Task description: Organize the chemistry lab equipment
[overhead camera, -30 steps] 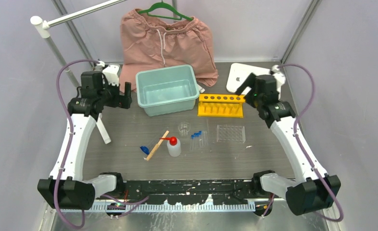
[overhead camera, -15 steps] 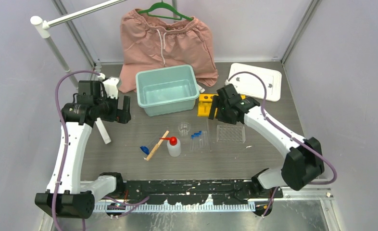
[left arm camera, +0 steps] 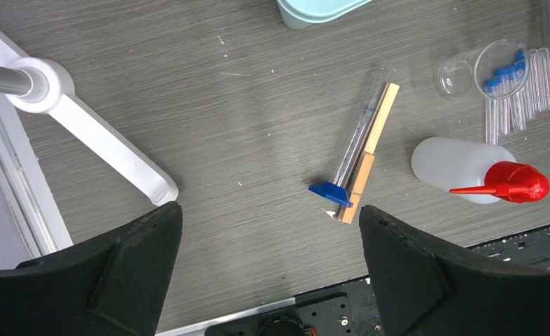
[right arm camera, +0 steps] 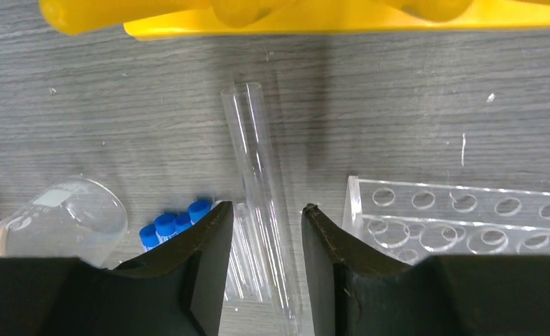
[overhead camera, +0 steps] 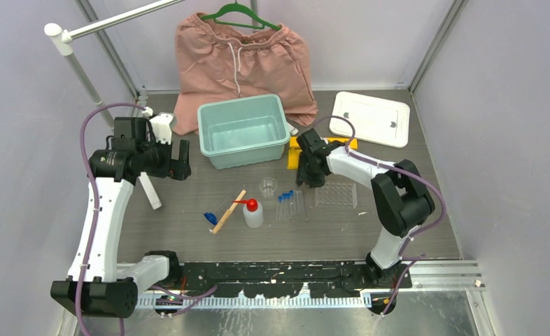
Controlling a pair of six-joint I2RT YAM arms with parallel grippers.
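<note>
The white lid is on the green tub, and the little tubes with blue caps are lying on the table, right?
Not quite. The white lid is off the green tub. It lies on the table to the tub's right, as the top view shows. The little blue-capped tubes do lie on the table.

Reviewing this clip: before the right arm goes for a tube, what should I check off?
1. right gripper partly open: ok.
2. long clear tube lined up between its fingers in the wrist view: ok.
3. blue-capped tubes out of the fingers' way: cannot tell; they lie right beside one finger.
4. clear rack has free holes: ok; every hole in view is empty.
5. left gripper open, empty, off to the side: ok.
</note>
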